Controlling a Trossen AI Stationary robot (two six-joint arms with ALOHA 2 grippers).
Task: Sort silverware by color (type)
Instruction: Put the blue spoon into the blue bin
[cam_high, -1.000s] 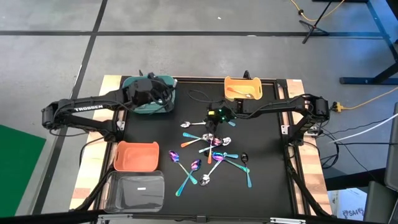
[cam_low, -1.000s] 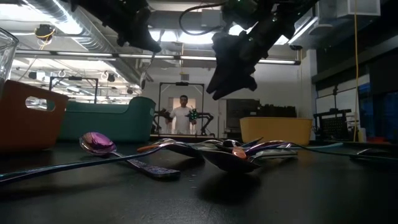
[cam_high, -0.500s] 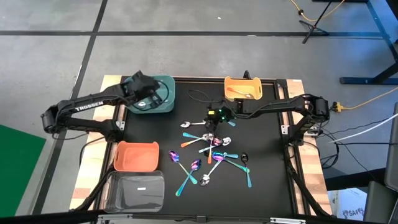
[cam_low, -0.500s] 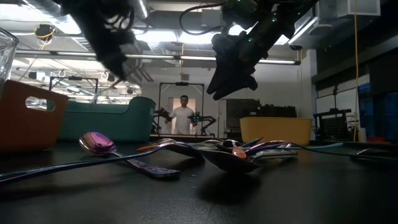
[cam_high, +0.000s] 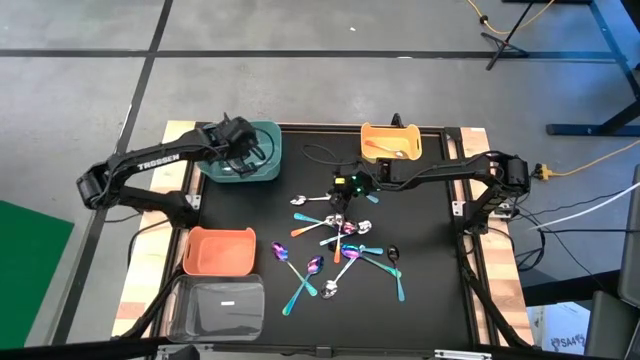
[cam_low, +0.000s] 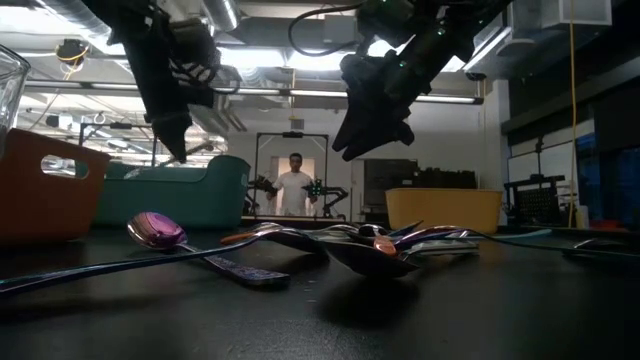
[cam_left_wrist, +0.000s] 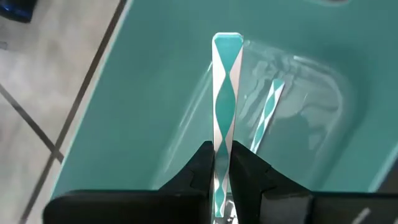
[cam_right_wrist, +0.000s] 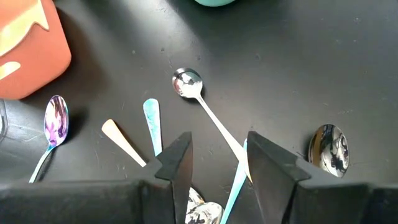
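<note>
Left gripper (cam_left_wrist: 222, 163) is clamped on the handle of a teal spoon (cam_left_wrist: 224, 93), which juts out beyond the fingertips directly over the teal bin (cam_high: 258, 165); the match of finish and bin colour suggests a drop is the step in hand. Through the bin's glossy floor a second teal handle (cam_left_wrist: 268, 109) lies just past the held one, though it could be a reflection; cannot tell. Nearer the arm's base sit an orange bin (cam_high: 218, 251) and a clear bin (cam_high: 216, 306), neither reached for. Toward mid-table, the unsorted spoons (cam_high: 345, 250) lie spread below the right gripper (cam_right_wrist: 217, 165), some crossing, in silver, teal, purple and copper. Right gripper hovers above this pile with fingers spread and nothing between them; directly beneath the gap run a silver spoon (cam_right_wrist: 208, 115) and a teal handle (cam_right_wrist: 152, 124), so it is likely poised to pick next. A yellow bin (cam_high: 391, 143) stands just behind its wrist, something copper-coloured inside. Much of the sort remains.
</note>
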